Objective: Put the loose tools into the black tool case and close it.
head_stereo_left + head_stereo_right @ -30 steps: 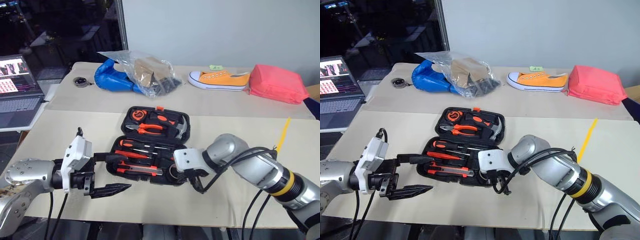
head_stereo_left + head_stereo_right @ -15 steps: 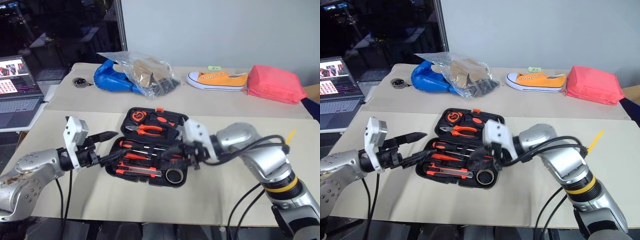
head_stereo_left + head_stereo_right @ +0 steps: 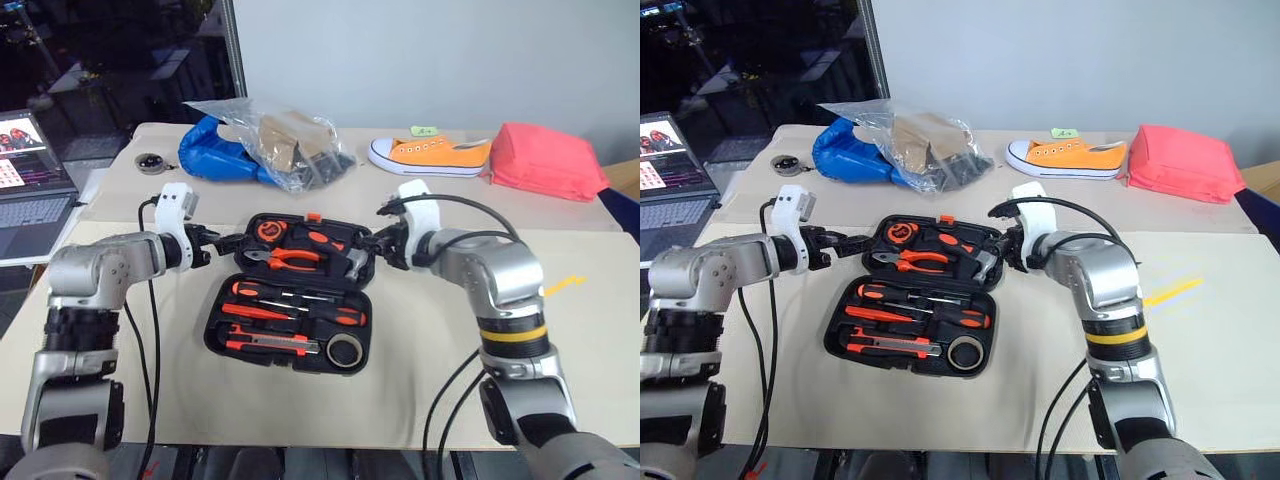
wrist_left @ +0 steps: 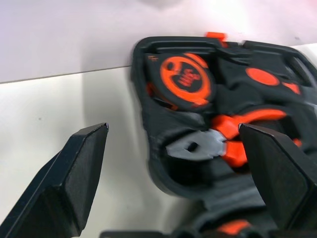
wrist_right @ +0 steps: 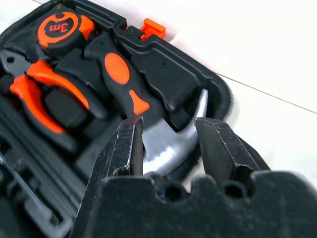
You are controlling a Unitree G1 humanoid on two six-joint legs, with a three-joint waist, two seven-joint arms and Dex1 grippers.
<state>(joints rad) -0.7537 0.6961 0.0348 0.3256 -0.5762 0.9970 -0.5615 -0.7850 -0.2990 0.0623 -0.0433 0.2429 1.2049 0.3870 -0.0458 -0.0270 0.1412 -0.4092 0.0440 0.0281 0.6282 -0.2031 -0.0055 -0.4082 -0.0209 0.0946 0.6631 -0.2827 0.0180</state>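
Observation:
The black tool case lies open in the middle of the table. Its near half holds two long screwdrivers, the utility knife and the beige tape roll. The far half holds a tape measure, pliers and a hammer. My left gripper is wide open at the far half's left edge, its fingers on either side of that rim. At the far half's right edge my right gripper is open in front of the hammer's steel head, gripping nothing.
Along the table's far side lie a blue boxing glove, a clear plastic bag, an orange shoe and a pink pouch. A laptop stands off the left edge. A yellow strip lies on the right.
Both arms swung forward from the case's near side to the far half's two edges. The right gripper came off the tape roll, which stays in the near right corner, and opened.

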